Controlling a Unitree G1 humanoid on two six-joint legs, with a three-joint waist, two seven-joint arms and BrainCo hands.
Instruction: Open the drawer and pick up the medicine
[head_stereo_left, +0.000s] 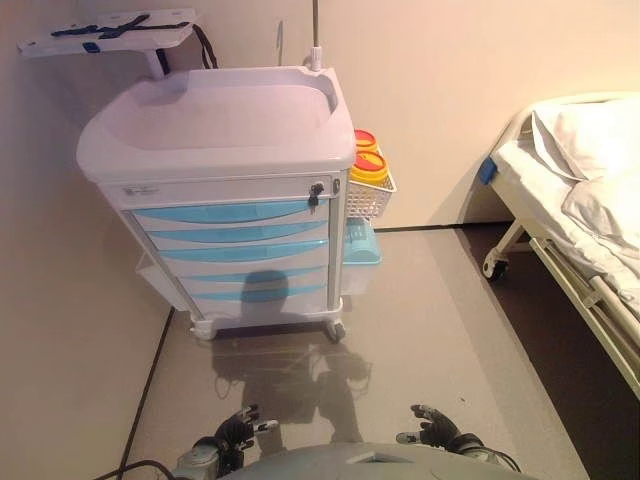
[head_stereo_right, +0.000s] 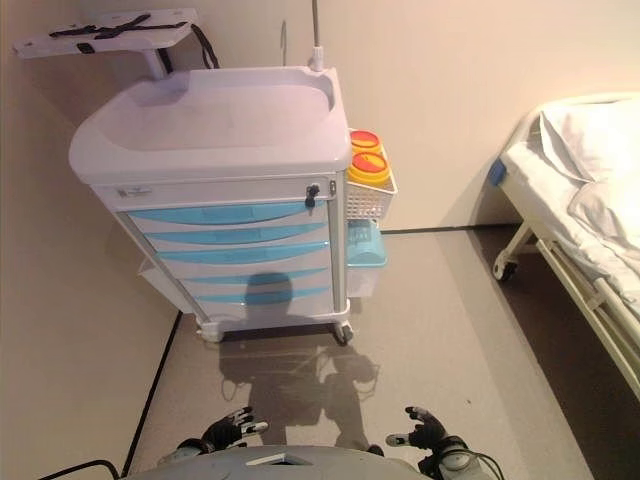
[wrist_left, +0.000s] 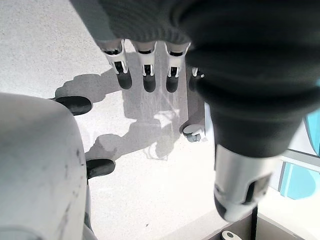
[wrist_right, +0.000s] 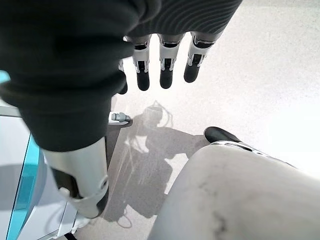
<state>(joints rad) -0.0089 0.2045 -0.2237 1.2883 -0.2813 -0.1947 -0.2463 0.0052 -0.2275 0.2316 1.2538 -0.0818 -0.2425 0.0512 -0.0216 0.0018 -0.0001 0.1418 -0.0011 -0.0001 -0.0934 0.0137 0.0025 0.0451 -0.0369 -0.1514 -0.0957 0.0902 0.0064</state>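
Step in hand: reaching for the cart (head_stereo_left: 215, 130); no drawer is open yet, so I judge the task at its very start.
Cart: stands well ahead of both my hands, against the wall, on castors.
Drawers: a stack of blue-fronted drawers (head_stereo_left: 232, 250) faces me, all shut flush; a blank white panel with a lock (head_stereo_left: 315, 193) sits above them.
Medicine: not visible anywhere; I take it to lie inside one of the shut drawers, which one I cannot tell.
Left hand (head_stereo_left: 238, 430): low by my side, far short of the cart, fingers (wrist_left: 149, 70) straight and relaxed, holding nothing.
Right hand (head_stereo_left: 433, 429): low on the other side, likewise unclenched with fingers (wrist_right: 167, 67) hanging straight, empty.
Pose: both arms hang down, palms toward the floor, neither raised toward a drawer front.
How to do it well: I should close the gap first, then lift one hand to the height of the chosen drawer and hook fingertips behind the blue front's lip, pulling straight toward me.
Caution: castors may let the cart roll if I pull hard; a slow, level pull seems wise.
Beside the cart: a white basket (head_stereo_left: 372, 195) with two yellow, red-lidded tubs (head_stereo_left: 368, 160) hangs on the side nearer my right hand; keep clear of it.
Further off: a bed (head_stereo_left: 575, 190) lies well beyond my right hand, no part of this step.
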